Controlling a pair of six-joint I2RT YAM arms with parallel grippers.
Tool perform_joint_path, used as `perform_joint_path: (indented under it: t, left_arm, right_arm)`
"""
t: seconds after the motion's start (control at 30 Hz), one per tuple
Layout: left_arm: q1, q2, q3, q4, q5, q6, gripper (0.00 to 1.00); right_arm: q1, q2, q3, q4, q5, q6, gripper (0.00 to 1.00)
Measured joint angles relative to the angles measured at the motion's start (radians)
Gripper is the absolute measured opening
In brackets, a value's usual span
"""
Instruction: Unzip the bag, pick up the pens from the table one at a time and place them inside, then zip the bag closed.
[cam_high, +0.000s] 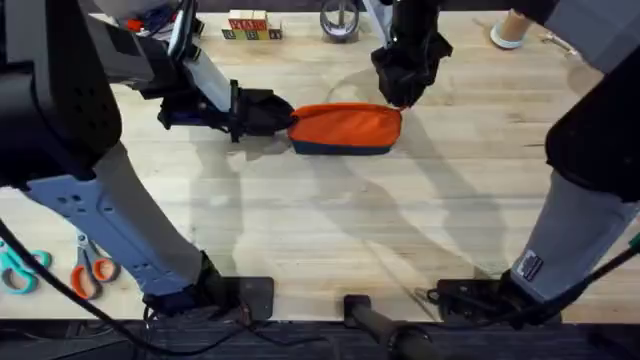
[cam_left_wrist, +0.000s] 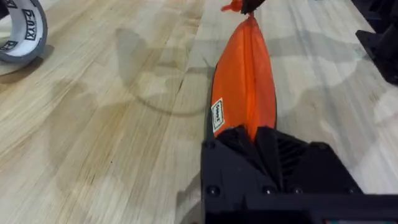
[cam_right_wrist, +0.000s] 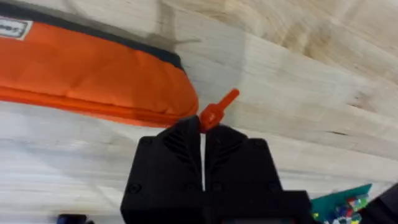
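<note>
From overhead I see the bag (cam_high: 346, 129) held upright over the wooden surface (cam_high: 320, 230), lengthwise across the far middle, with my left gripper (cam_high: 283, 117) clamped on its left end and my right gripper (cam_high: 402, 88) coming down from above at its right end. Tape roll (cam_high: 341, 20) and lettered blocks (cam_high: 251, 27) sit at the far edge, scissors (cam_high: 88, 270) at the near left; I can't pick out any pens on the surface from here. In the left wrist view the bag (cam_left_wrist: 244, 87) runs away from my left gripper (cam_left_wrist: 252, 134), whose fingers are pressed shut on the near end of the fabric, and the zipper line along the top reads as fully closed up to the far end, where the orange pull tab (cam_left_wrist: 232, 6) meets the other arm's dark fingertips. In the right wrist view my right gripper (cam_right_wrist: 202, 124) has its fingers drawn together with just a hairline gap, pinching the base of the zipper pull (cam_right_wrist: 217, 111) right beside the bag's (cam_right_wrist: 93, 71) rounded end. I judge we are at the end of zipping the bag closed: pull gripped, bag anchored, zipper drawn shut. Next I'd need to finish drawing the pull away from the left gripper, keeping the left hold firm so the bag doesn't slide or bunch, and watching that the small tab doesn't slip out.
</note>
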Motion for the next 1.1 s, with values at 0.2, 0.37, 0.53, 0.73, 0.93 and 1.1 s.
perform_joint_path:
  t: [0.2, 0.37, 0.53, 0.73, 0.93, 1.1]
  left_arm:
    - [0.000, 0.000, 0.000, 0.000, 0.000, 0.000, 0.040]
    - [-0.002, 0.000, 0.000, -0.001, 0.001, 0.000, 0.040]
    - [-0.003, 0.000, 0.000, -0.003, 0.001, 0.000, 0.040]
    - [-0.003, 0.000, 0.000, -0.003, 0.000, 0.000, 0.039]
    - [-0.003, 0.000, -0.001, -0.004, 0.000, 0.000, 0.039]
    - [-0.003, 0.000, -0.001, -0.003, 0.000, 0.000, 0.039]
  right_arm:
    - [-0.013, 0.000, -0.028, 0.013, 0.002, 0.025, 0.031]
    - [-0.064, 0.000, -0.069, 0.032, -0.038, 0.076, 0.031]
    - [-0.123, 0.000, -0.084, 0.040, -0.130, 0.096, 0.031]
    - [-0.145, 0.000, -0.108, 0.053, -0.162, 0.102, 0.031]
    - [-0.149, 0.000, -0.151, 0.074, -0.159, 0.105, 0.031]
    - [-0.150, 0.000, -0.156, 0.076, -0.157, 0.105, 0.031]
